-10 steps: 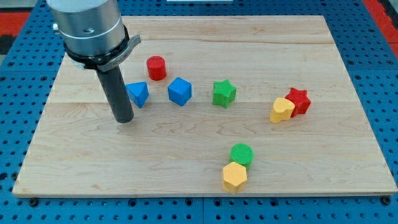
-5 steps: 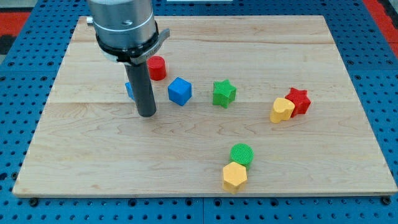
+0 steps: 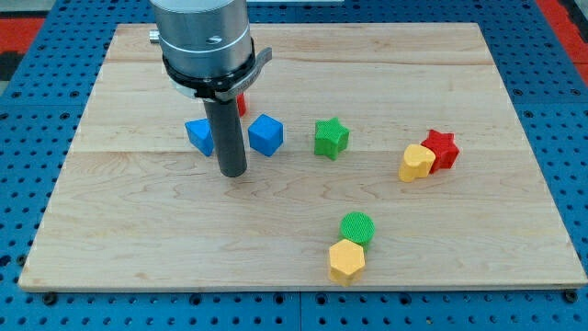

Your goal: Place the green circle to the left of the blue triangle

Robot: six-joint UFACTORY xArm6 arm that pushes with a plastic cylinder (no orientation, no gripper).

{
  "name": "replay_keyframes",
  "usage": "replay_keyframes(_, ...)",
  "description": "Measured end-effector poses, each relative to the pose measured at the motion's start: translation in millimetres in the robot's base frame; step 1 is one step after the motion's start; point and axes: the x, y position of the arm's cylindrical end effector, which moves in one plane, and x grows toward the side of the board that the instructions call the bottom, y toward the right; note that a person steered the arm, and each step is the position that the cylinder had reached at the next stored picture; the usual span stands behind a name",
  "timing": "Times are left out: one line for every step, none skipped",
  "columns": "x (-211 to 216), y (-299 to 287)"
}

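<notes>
The green circle (image 3: pixel 356 226) lies near the view's bottom, right of centre, touching a yellow hexagon (image 3: pixel 346 260) just below it. The blue triangle (image 3: pixel 198 136) sits at upper left of centre, partly behind my rod. My tip (image 3: pixel 233 172) rests on the board just below and between the blue triangle and a blue cube (image 3: pixel 265 135). The tip is far up and to the left of the green circle.
A red cylinder (image 3: pixel 241 103) is mostly hidden behind the rod. A green star (image 3: pixel 331 138) sits right of the blue cube. A yellow block (image 3: pixel 416 163) touches a red star (image 3: pixel 441 149) at the right. The wooden board (image 3: pixel 514 267) ends at blue pegboard.
My tip has slid to the right, from left of the blue triangle to below and right of it. The blocks have not moved.
</notes>
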Motion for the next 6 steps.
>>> replay_keyframes(0.0,4.7)
replay_keyframes(0.0,15.8)
replay_keyframes(0.2,129.6)
replay_keyframes(12.1,176.5)
replay_keyframes(42.8,156.7)
replay_keyframes(44.5,240.0)
